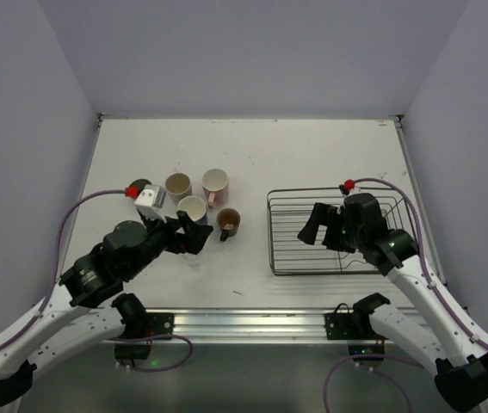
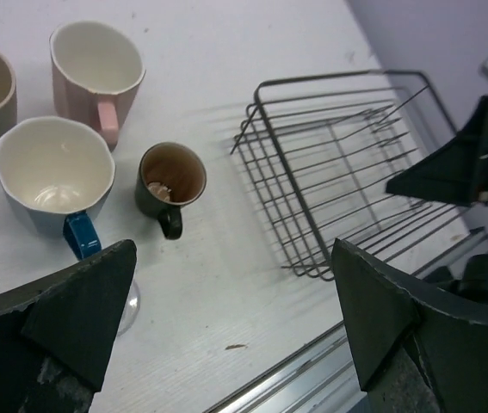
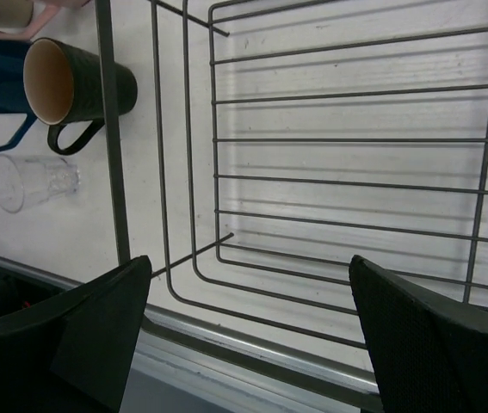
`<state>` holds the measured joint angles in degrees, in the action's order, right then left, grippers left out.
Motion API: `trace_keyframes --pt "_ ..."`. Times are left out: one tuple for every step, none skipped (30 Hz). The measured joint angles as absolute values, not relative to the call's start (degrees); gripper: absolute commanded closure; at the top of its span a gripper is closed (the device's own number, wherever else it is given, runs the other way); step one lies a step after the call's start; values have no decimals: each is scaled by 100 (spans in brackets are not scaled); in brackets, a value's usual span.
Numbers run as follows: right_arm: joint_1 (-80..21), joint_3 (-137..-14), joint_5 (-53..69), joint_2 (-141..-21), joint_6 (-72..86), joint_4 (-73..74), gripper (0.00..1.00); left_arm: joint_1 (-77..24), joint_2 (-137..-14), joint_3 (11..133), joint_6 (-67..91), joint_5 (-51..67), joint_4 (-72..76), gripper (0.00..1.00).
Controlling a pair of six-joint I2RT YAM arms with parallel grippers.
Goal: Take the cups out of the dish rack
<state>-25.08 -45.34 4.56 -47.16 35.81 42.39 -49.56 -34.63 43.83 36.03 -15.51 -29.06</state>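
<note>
The dark wire dish rack (image 1: 325,258) stands at the right with no cup in it; it also shows in the left wrist view (image 2: 347,163) and the right wrist view (image 3: 330,138). Left of it on the table stand a beige cup (image 1: 178,186), a pink cup (image 1: 215,183), a blue cup (image 1: 192,209) and a dark brown cup (image 1: 228,224). A fifth cup is not clearly visible. My left gripper (image 1: 197,233) is open and empty, just near of the blue cup (image 2: 54,172) and the brown cup (image 2: 170,176). My right gripper (image 1: 319,230) is open and empty above the rack's near left part.
A clear glass (image 3: 33,181) lies on the table near the blue cup, partly hidden by my left finger in the left wrist view (image 2: 130,305). The table's metal front rail (image 1: 252,323) runs just near of the rack. Purple walls enclose the table.
</note>
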Motion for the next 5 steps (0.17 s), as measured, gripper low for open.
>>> trace_keyframes --pt "-2508 -4403 534 -4683 3597 4167 1 -4956 -3127 4257 3618 -1522 -2786 0" --pt "-2508 -4272 611 -4646 3607 4106 1 -4956 -2808 4132 3632 -1505 -2685 0" --pt "-2508 -4134 725 -4591 3623 4016 1 -4956 -2589 4018 3640 -1474 -2580 0" --pt "-2508 -3975 816 -4506 3638 3898 1 -4956 -2324 3861 3642 -1424 -2449 0" --pt "-2508 -3865 897 -4431 3645 3850 1 -4956 -2213 3771 3645 -1385 -2377 0"
